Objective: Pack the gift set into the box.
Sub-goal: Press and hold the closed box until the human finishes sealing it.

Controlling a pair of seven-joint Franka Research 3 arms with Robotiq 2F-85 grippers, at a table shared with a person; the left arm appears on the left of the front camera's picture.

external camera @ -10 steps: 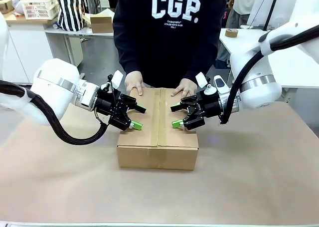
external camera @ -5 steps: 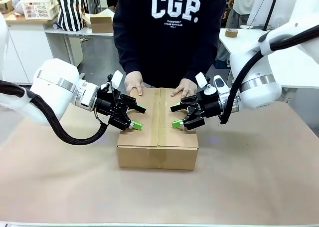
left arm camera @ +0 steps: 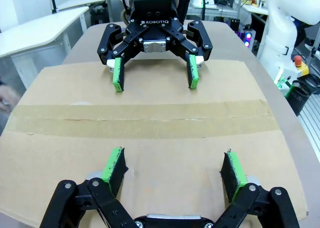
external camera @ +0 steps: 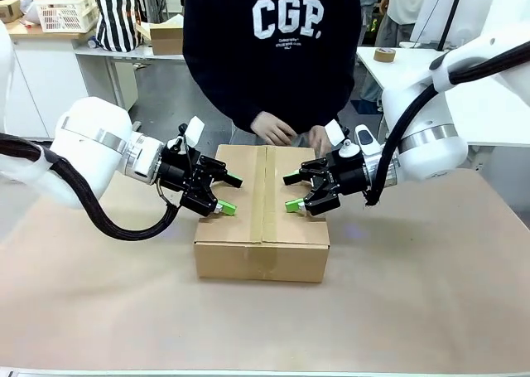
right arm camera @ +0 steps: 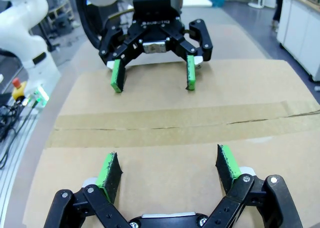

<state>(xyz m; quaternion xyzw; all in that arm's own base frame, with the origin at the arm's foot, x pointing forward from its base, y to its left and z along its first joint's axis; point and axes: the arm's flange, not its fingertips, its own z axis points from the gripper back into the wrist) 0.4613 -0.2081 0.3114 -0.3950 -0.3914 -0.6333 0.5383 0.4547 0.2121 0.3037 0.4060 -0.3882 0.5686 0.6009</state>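
Cardboard fills the middle of the scene: the box (external camera: pixel 248 253) sits shut on the paper-covered table (external camera: pixel 414 294), its 2 top flaps meeting at a centre seam sealed by a strip of brown tape (external camera: pixel 263 195) that runs from the robot's side toward the person. The box lies flat, its long sides facing the 2 arms.

The left gripper (external camera: pixel 225 192) reaches in from the left over the box's top, and its 2 fingers are spread wide with nothing between them. The right gripper (external camera: pixel 291 191) reaches in from the right in a mirrored pose, fingers likewise spread and empty. The 2 grippers face each other across the taped seam, well apart. In both wrist views each set of green pads hangs low over its own flap, 1 gripper on either side of the tape; whether the pads touch the cardboard I cannot tell.

At the far side a person in a dark sweatshirt stands close to the table. One hand (external camera: pixel 272 129) is held just above the far edge of the box, apart from it. The other hand (external camera: pixel 318 137) is partly hidden behind the right gripper's wrist.
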